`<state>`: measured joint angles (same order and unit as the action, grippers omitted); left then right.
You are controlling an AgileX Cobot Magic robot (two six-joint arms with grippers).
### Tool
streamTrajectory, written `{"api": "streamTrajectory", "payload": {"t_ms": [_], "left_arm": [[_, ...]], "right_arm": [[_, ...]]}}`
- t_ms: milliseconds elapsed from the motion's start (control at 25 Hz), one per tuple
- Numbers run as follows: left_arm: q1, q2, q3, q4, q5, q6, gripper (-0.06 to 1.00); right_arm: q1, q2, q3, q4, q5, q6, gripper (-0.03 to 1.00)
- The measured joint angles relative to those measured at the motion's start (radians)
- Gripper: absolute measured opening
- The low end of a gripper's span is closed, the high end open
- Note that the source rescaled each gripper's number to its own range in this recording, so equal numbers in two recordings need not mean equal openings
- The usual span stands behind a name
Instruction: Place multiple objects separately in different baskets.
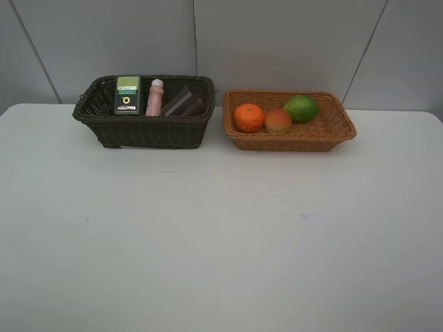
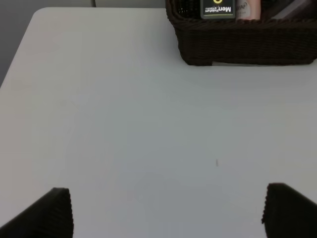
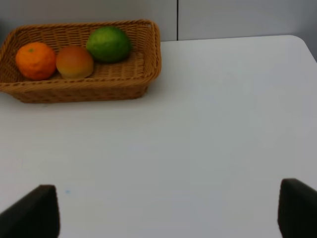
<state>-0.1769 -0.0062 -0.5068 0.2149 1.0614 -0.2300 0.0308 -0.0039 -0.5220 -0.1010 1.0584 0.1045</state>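
Along the tabletop's (image 1: 208, 235) far edge, the dark basket (image 1: 145, 130) holds the pump bottle (image 1: 129, 95), pink bottle (image 1: 155, 97) and cup (image 1: 183, 104); the tan basket (image 1: 291, 137) just beside it holds the orange (image 1: 249, 117), peach (image 1: 277, 120) and green fruit (image 1: 301, 108). The left gripper (image 2: 166, 210) and right gripper (image 3: 168, 210) hover over bare tabletop well short of the baskets, fingers spread wide, holding nothing.

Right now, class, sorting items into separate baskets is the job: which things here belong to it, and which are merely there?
Belong to the job:
- dark basket: pump bottle, pink bottle, mauve cup
- tan basket: orange, peach, green fruit

Merely there:
- white table
- grey wall
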Motion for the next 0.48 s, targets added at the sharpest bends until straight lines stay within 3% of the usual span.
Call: {"api": "streamTrajectory", "payload": {"t_ms": [240, 480], "left_arm": [[0.010, 0.000, 0.000, -0.001, 0.000, 0.000, 0.99], [0.094, 0.000, 0.000, -0.005, 0.000, 0.000, 0.99]], "right_arm": [[0.000, 0.000, 0.000, 0.000, 0.000, 0.000, 0.86], [0.000, 0.000, 0.000, 0.000, 0.000, 0.000, 0.86]]}}
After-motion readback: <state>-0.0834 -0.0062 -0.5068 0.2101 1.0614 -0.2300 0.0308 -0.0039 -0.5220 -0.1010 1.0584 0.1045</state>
